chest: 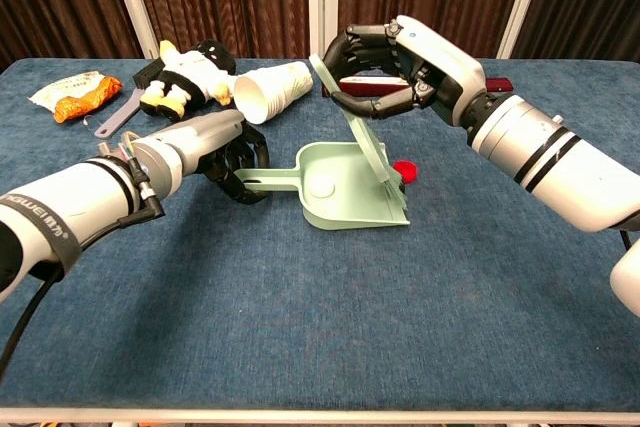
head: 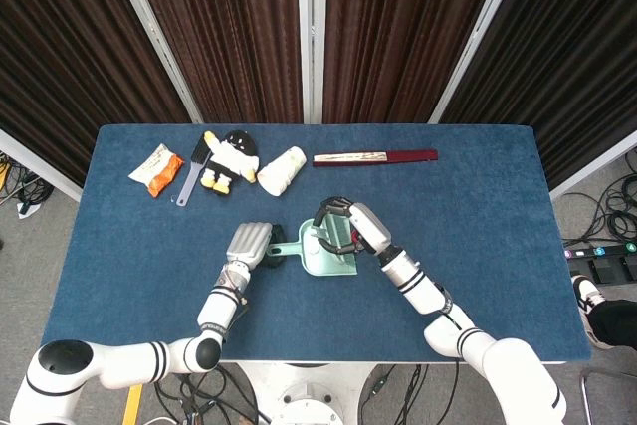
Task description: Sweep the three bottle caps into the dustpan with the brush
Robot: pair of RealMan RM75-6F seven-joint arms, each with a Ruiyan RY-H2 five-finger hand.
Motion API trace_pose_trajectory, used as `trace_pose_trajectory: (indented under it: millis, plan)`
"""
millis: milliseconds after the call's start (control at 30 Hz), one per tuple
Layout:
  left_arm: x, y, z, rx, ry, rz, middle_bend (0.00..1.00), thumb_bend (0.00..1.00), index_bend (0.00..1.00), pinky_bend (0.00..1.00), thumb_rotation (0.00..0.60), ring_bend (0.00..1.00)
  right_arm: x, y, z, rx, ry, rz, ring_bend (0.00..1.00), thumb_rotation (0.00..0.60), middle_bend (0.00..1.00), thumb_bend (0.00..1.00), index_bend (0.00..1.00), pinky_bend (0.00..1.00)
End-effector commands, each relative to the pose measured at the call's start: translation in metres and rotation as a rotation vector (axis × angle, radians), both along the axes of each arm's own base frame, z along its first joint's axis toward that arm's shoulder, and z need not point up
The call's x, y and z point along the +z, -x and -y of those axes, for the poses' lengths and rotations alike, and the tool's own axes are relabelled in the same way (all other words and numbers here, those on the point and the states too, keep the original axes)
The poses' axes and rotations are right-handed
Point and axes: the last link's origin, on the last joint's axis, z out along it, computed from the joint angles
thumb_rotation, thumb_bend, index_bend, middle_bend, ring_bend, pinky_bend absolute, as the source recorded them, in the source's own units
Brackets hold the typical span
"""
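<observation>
A light green dustpan (chest: 345, 209) lies mid-table with its handle pointing to my left. My left hand (chest: 222, 145) grips that handle; it shows in the head view too (head: 249, 244). A white bottle cap (chest: 320, 187) sits inside the pan. A red cap (chest: 403, 171) lies on the cloth just beyond the pan's right edge. My right hand (chest: 395, 65) holds the top of the light green brush (chest: 365, 137), which slants down to the pan's right side next to the red cap. In the head view the brush and a bit of the red cap show beside the right hand. No third cap shows.
At the back left are an orange snack bag (head: 156, 168), a grey tool (head: 189, 178), a penguin plush (head: 229, 160) and a white paper cup on its side (head: 282, 171). A long dark red box (head: 375, 157) lies at the back centre. The blue table (head: 478, 246) ends near my body.
</observation>
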Motion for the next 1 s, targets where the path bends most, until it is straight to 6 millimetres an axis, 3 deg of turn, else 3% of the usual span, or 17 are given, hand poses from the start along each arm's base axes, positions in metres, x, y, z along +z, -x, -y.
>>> trace_pose_trajectory:
  millis: [33, 233, 433, 833, 1000]
  plan:
    - [0.003, 0.0, -0.001, -0.005, -0.004, -0.006, 0.6, 0.4, 0.64, 0.48, 0.6, 0.5, 0.015, 0.007, 0.003, 0.0, 0.034, 0.017, 0.34, 0.6, 0.64, 0.52, 0.8, 0.24]
    - [0.005, 0.0, -0.002, -0.008, 0.0, -0.014, 0.6, 0.4, 0.64, 0.48, 0.6, 0.5, 0.043, 0.04, 0.013, -0.072, 0.088, -0.032, 0.34, 0.6, 0.64, 0.52, 0.8, 0.24]
    - [0.002, -0.003, -0.001, -0.019, 0.0, -0.035, 0.6, 0.4, 0.64, 0.48, 0.6, 0.5, 0.034, 0.054, 0.015, -0.146, 0.03, -0.053, 0.34, 0.6, 0.64, 0.53, 0.81, 0.24]
    - [0.001, -0.005, 0.0, -0.028, -0.004, -0.055, 0.6, 0.4, 0.64, 0.48, 0.6, 0.5, -0.011, 0.027, -0.004, -0.14, -0.067, 0.043, 0.34, 0.6, 0.64, 0.56, 0.81, 0.24]
    - [0.002, -0.006, 0.001, -0.008, 0.004, -0.023, 0.6, 0.4, 0.64, 0.48, 0.6, 0.5, -0.02, 0.015, -0.008, -0.145, -0.078, 0.106, 0.35, 0.6, 0.64, 0.58, 0.81, 0.24]
